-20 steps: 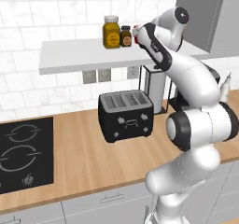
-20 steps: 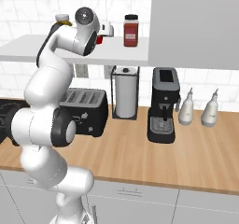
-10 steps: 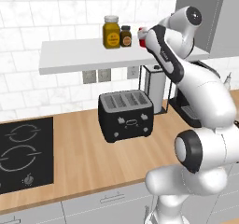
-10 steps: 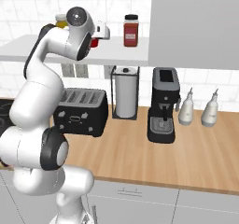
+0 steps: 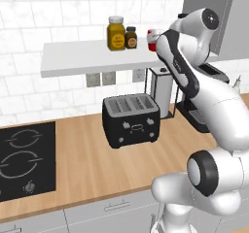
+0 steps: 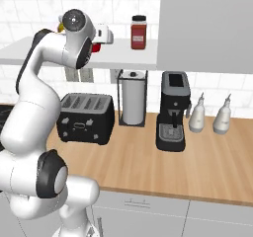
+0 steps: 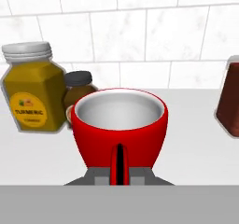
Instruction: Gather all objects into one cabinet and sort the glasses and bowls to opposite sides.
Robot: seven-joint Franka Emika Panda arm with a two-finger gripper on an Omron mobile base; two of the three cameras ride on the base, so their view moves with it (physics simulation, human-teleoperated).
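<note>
Red cup [image 7: 119,127] sits pinched in the end effector [image 7: 119,171], upright beside 2 spice jars [image 7: 35,90].

- Arm shifted sideways over the second — elbow swung down, the round dark-capped joint about as high in both base views as before.
- Red cup [image 5: 152,39] carried along in the gripper [image 6: 101,37], drifted slightly away from the dark-red spice jar [image 6: 139,32] in the right base view; earlier it sat closer to the arm's upper link.
- In the left base view, cup edged a little away from the small brown jar [image 5: 130,37] and the turmeric jar [image 5: 115,33].
- Lower arm segments straightened — big base joint shifted downward and outward in both base views.
</note>
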